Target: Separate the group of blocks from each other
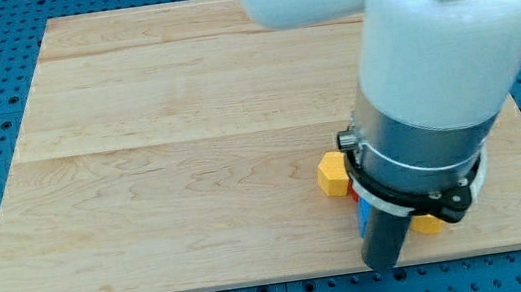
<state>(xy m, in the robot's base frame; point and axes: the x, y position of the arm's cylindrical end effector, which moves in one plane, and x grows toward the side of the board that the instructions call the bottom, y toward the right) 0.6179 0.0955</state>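
Wood-grain board (194, 175) — yellow hexagonal block (332, 174)

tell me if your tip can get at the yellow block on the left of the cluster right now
Probably yes. My tip sits at the cluster's lower edge, and the yellow block lies just up and to the view's left, its left side open. Red and blue blocks lie between.

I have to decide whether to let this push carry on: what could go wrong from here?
1. The arm hides most of the group: only a yellow block, slivers of red and blue, and another yellow piece show, so contact cannot be judged.
2. My tip sits near the wooden board's bottom edge; a push that way could send blocks off.
3. The blocks look bunched, so one push may move them together.
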